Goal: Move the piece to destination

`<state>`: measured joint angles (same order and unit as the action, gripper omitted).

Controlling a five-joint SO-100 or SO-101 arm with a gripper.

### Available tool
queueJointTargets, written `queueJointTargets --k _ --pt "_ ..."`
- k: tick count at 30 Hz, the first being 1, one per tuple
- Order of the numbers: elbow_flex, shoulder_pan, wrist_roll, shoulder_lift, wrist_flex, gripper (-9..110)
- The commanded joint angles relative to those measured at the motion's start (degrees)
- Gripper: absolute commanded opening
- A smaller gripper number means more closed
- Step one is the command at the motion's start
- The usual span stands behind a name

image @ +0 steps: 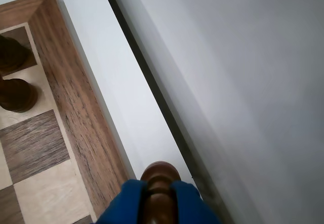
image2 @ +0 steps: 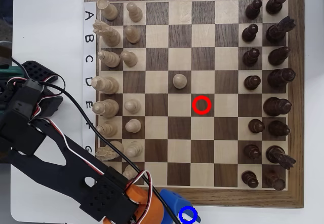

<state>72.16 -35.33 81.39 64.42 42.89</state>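
gripper [image: 159, 196]: blue fingers clamp the dark pawn [image: 160, 176] | place: off the board's [image: 76, 107] edge, over white table | blue ring [image2: 188, 215]: at gripper tip, overhead view

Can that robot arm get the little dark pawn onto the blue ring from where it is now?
Probably yes: the gripper already clamps the pawn, and in the overhead view its blue fingers sit right by the blue ring, with nothing between.
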Motion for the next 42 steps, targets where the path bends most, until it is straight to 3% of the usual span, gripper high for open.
queueJointTargets --k 1,30,42 --pt "-12.57 -1.85 1.32 0.35 -4.66 0" --pt "-14.50 -3.87 1.85 -6.77 -7.73 0" --pt "-15.82 -1.58 2.11 -4.83 -3.08 25"
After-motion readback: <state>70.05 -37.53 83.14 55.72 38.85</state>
